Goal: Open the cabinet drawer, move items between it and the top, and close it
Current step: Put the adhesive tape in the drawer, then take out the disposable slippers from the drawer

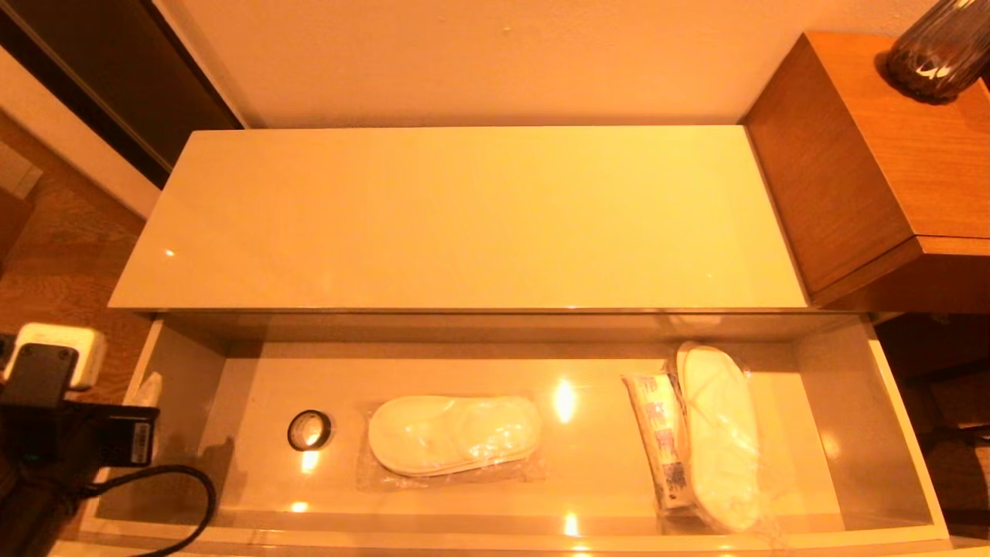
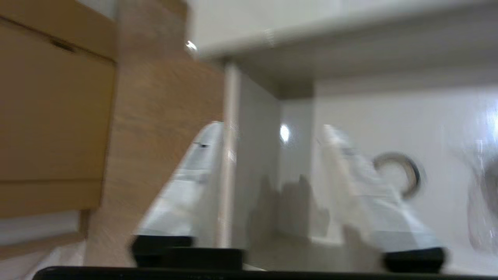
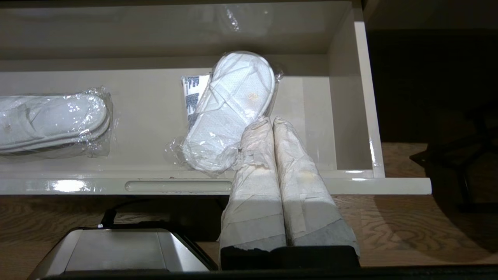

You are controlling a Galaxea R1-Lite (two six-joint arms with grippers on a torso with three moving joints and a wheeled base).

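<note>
The cabinet drawer (image 1: 901, 433) is pulled out under the bare cream top (image 1: 464, 216). Inside it lie a black tape ring (image 1: 309, 430), one bagged pair of white slippers (image 1: 452, 435) in the middle, and at the right a second bagged pair (image 1: 719, 437) partly on a white packet with blue print (image 1: 661, 452). My left gripper (image 2: 271, 128) is open at the drawer's left end, its fingers either side of the side wall (image 2: 229, 155), with the tape ring (image 2: 404, 175) just beyond. My right gripper (image 3: 270, 121) is shut and empty, above the drawer front (image 3: 175, 186), beside the right slippers (image 3: 229, 116).
A taller brown wooden cabinet (image 1: 874, 170) with a dark vase (image 1: 940, 50) stands at the right of the top. A black cable (image 1: 178, 480) loops from my left arm (image 1: 46, 433) over the drawer's left front corner. Wood floor (image 3: 408, 233) lies before the drawer.
</note>
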